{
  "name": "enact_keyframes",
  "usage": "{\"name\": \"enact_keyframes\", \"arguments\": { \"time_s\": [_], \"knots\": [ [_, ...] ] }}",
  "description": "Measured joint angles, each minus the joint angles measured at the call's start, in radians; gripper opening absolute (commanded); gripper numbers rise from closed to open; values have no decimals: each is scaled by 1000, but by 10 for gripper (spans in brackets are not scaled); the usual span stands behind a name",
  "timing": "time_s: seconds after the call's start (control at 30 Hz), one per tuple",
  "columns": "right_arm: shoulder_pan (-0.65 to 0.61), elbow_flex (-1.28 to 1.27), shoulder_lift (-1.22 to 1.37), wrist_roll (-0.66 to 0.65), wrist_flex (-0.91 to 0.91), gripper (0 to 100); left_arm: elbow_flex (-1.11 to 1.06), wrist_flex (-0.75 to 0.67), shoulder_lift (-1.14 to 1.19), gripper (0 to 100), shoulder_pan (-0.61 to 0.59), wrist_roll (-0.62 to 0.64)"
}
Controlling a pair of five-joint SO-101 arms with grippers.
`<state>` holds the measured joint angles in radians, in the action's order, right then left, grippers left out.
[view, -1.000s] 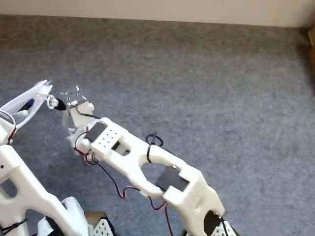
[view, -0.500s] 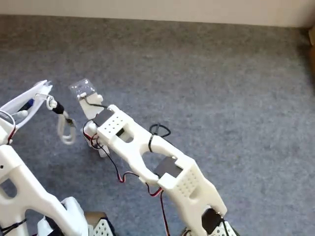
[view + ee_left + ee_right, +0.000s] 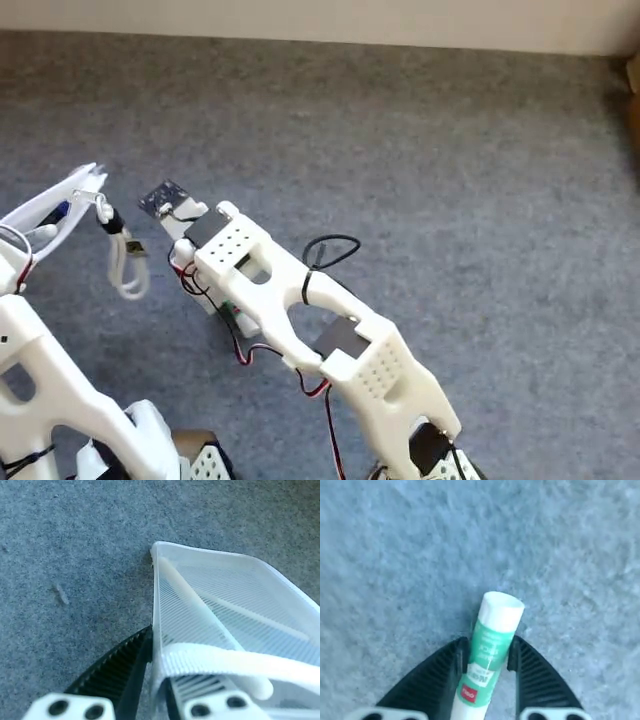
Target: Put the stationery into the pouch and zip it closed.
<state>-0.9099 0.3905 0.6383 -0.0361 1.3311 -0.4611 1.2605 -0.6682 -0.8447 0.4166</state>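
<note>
Grey carpet [image 3: 450,150] lies under both arms. My left gripper [image 3: 152,647] is clamped on the mesh pouch [image 3: 225,600] at the far left. My right gripper [image 3: 488,647] grasps a glue stick [image 3: 501,611] down near the carpet. As I judge it, loading the stick and zipping are not yet done.

pouch [image 3: 225,610] cut off at frame edge, glue stick [image 3: 492,645] base cropped

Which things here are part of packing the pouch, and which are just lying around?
Job: mesh pouch in the left gripper; glue stick in the right gripper.
Lying about: grey carpet; a small fleck on it.
</note>
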Motion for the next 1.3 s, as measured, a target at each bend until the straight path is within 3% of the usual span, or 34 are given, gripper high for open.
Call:
{"name": "enact_keyframes", "arguments": {
  "time_s": [0.4,0.53,0.77,0.97,1.3],
  "knots": [
    [3,3,18,-8,18,76,0,0,0,7,0,0],
    [9,57,72,-66,84,1,0,0,0,7,0,0],
    [29,150,92,-140,253,5,0,0,0,7,15,-2],
    [106,210,20,-140,390,5,0,0,0,7,94,-2],
    [307,213,-324,-140,410,5,9,0,0,7,331,-68]
  ]
}}
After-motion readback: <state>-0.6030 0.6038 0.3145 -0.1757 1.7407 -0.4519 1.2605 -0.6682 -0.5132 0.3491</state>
